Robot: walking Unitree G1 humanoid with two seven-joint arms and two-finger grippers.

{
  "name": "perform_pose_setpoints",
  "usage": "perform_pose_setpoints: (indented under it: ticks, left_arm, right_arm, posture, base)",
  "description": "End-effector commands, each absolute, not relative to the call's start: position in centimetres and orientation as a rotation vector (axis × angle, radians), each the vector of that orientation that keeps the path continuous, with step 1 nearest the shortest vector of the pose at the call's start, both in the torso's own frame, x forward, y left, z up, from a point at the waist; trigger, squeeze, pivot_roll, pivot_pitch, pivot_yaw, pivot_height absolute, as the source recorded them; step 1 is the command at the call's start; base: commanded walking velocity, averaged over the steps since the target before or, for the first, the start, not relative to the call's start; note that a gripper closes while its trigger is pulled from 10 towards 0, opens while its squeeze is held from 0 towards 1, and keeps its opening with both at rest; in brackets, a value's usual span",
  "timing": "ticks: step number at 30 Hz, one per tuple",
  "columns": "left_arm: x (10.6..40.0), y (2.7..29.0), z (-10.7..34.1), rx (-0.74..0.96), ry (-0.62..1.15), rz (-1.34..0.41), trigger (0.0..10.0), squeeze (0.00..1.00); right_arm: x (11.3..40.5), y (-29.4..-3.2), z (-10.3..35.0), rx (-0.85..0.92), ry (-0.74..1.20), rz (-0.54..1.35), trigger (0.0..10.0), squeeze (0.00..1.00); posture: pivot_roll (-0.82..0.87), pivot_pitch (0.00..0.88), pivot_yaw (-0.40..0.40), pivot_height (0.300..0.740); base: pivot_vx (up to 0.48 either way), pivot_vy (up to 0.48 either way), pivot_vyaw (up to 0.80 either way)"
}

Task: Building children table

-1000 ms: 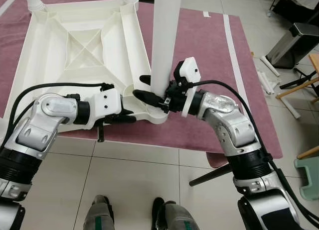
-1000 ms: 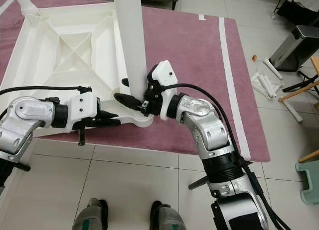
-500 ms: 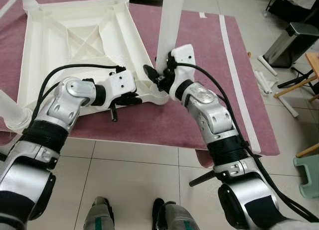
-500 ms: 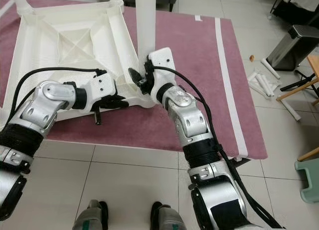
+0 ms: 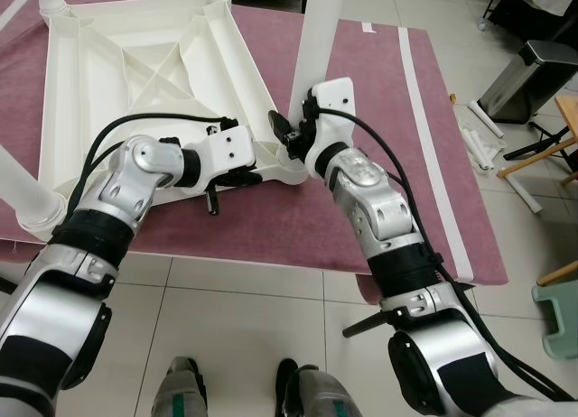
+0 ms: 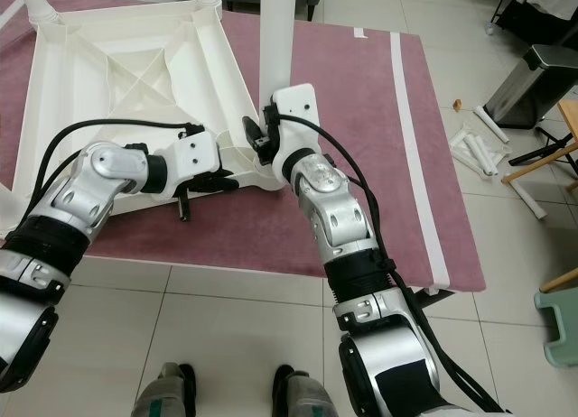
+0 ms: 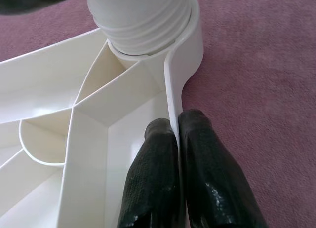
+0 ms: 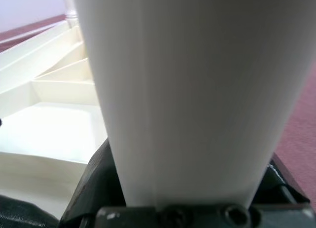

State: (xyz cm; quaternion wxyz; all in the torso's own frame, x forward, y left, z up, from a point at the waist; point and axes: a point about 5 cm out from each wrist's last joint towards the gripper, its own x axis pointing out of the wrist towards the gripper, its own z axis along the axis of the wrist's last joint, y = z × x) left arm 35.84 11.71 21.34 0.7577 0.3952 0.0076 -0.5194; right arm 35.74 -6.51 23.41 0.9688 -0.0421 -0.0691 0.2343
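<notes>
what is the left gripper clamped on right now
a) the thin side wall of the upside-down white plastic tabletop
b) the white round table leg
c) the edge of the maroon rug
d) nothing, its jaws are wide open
a: in the left wrist view the left gripper has its jaws shut on the thin side wall of the upside-down white plastic tabletop, just short of the corner socket.

The table (image 5: 135,83) is white moulded plastic, smooth with a soft sheen on its ribs. The leg (image 8: 192,90) is the same white plastic, ridged with threads at the socket. The rug (image 7: 256,50) is a matt, short-napped purple cloth. The left gripper (image 7: 178,173) has black fingers, finely textured and slightly glossy, probably rubber. The arms (image 5: 379,209) are brushed silver metal. The floor (image 5: 253,327) is glossy pale tile.
</notes>
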Motion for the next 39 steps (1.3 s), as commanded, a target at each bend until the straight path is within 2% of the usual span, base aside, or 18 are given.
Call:
perform_pose_setpoints:
  ticks: [1,6,7,8,9,10,22,23,28,35,36,37,38,39]
  left_arm:
    - [35.3,12.2,21.5,0.917,-0.034,-1.114,0.0,0.0]
    - [34.5,12.5,20.7,0.899,-0.036,-1.144,0.0,0.0]
    - [34.5,12.4,20.4,0.894,-0.039,-1.142,0.9,0.0]
    - [34.5,12.4,20.4,0.894,-0.039,-1.142,0.9,0.0]
    - [34.6,12.2,20.1,0.886,-0.041,-1.136,5.6,0.32]
    - [34.6,11.9,19.8,0.876,-0.04,-1.138,10.0,1.0]
    - [34.1,11.7,18.1,0.864,0.006,-1.157,10.0,1.0]
    - [34.1,11.7,18.3,0.852,0.004,-1.147,10.0,0.0]
    - [34.7,11.5,19.6,0.753,-0.019,-1.092,10.0,0.0]
    - [35.2,11.5,19.6,0.728,0.01,-1.079,10.0,0.0]
    - [35.4,11.4,19.3,0.734,0.029,-1.076,8.8,0.0]
    - [35.4,11.4,19.3,0.734,0.029,-1.076,8.8,0.0]
    - [35.5,11.3,19.3,0.729,0.034,-1.077,7.3,0.0]
    - [35.5,11.2,19.2,0.724,0.036,-1.079,7.3,0.0]
  right_arm:
    - [35.5,-7.3,20.6,-0.091,0.023,0.485,10.0,0.0]
    - [33.6,-6.4,19.7,-0.051,0.024,0.619,10.0,0.0]
    - [33.3,-6.3,19.2,-0.059,0.037,0.633,10.0,0.0]
    - [33.3,-6.3,19.2,-0.059,0.037,0.633,10.0,0.0]
    - [33.3,-6.2,18.9,-0.069,0.044,0.633,10.0,0.0]
    - [33.3,-6.2,18.8,-0.075,0.046,0.631,10.0,0.0]
    - [32.9,-6.0,18.5,-0.082,0.057,0.638,10.0,0.0]
    - [32.8,-6.0,18.3,-0.082,0.061,0.647,10.0,0.0]
    - [32.5,-6.0,18.0,-0.08,0.067,0.669,10.0,0.0]
    - [32.4,-5.8,18.0,-0.077,0.066,0.678,10.0,0.0]
    - [32.4,-5.7,18.0,-0.076,0.064,0.679,10.0,0.0]
    - [32.4,-5.7,18.0,-0.076,0.064,0.679,10.0,0.0]
    - [32.4,-5.7,18.0,-0.076,0.063,0.68,10.0,0.0]
    - [32.4,-5.7,18.0,-0.076,0.063,0.68,10.0,0.0]
  posture:
    - [0.11,0.221,-0.026,0.74]
    - [0.11,0.22,-0.03,0.74]
    - [0.11,0.221,-0.031,0.74]
    - [0.11,0.221,-0.031,0.74]
    - [0.11,0.221,-0.031,0.74]
    - [0.11,0.222,-0.03,0.74]
    - [0.1,0.224,-0.03,0.74]
    - [0.1,0.222,-0.031,0.74]
    - [0.11,0.219,-0.033,0.74]
    - [0.11,0.214,-0.031,0.74]
    - [0.11,0.212,-0.03,0.74]
    - [0.11,0.212,-0.03,0.74]
    - [0.11,0.212,-0.03,0.74]
    - [0.11,0.212,-0.03,0.74]
  base:
    - [0.0,0.0,0.0]
    - [0.0,0.0,0.0]
    - [0.0,0.0,0.0]
    - [0.0,0.0,0.0]
    - [0.0,0.0,0.0]
    - [0.0,0.0,0.0]
    - [0.0,0.0,0.0]
    - [0.0,0.0,0.0]
    - [0.0,0.0,0.0]
    - [0.0,0.0,0.0]
    - [0.0,0.0,0.0]
    - [0.0,0.0,0.0]
    - [0.0,0.0,0.0]
    - [0.0,0.0,0.0]
